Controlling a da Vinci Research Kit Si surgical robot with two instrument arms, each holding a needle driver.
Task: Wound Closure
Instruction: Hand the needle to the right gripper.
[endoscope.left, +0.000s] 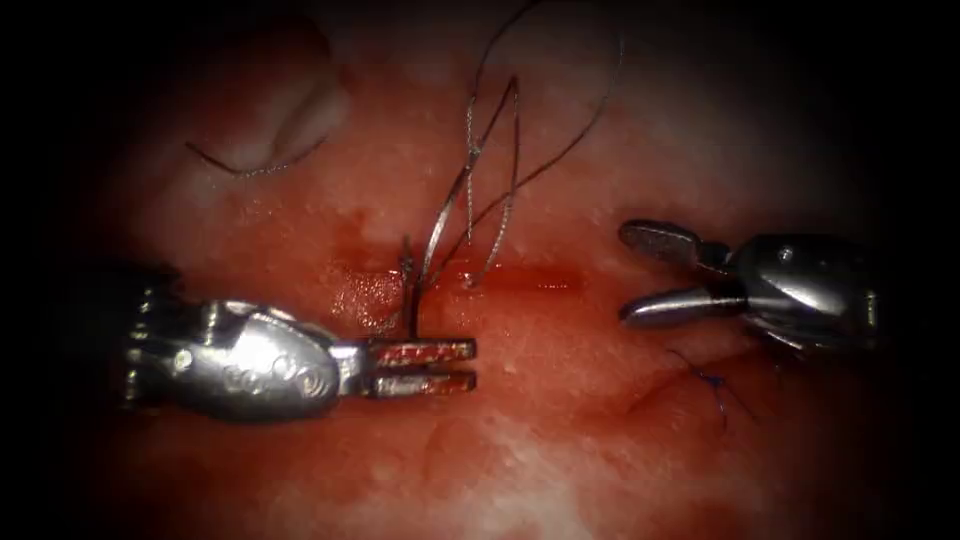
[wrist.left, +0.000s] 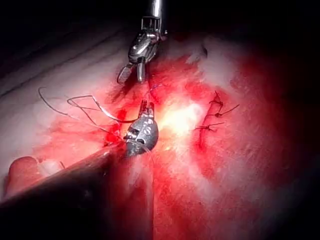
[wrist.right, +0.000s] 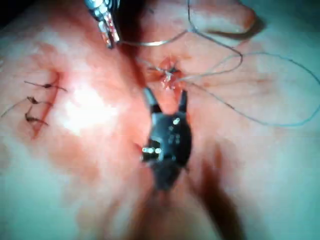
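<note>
The tissue (endoscope.left: 520, 440) is wet with red fluid around a short cut (endoscope.left: 500, 280) at the centre. Thread (endoscope.left: 500, 150) rises from the cut in tangled loops (wrist.left: 85, 102) (wrist.right: 220, 65). My left tool (endoscope.left: 420, 366) lies just below the cut, its jaws slightly apart with the curved needle between them. The needle rises from its jaws. My right tool (endoscope.left: 635, 272) hovers right of the cut, jaws wide open and holding nothing (wrist.right: 166, 102). A thin dark curve (endoscope.left: 250, 170) lies on the tissue upper left; I cannot tell whether it is needle or thread.
A blue stitch (endoscope.left: 712, 385) with short tails sits below the right tool. Several dark finished stitches (wrist.left: 214, 114) (wrist.right: 39, 102) close another cut nearby. A pale fold of tissue (endoscope.left: 290, 120) rises at the upper left.
</note>
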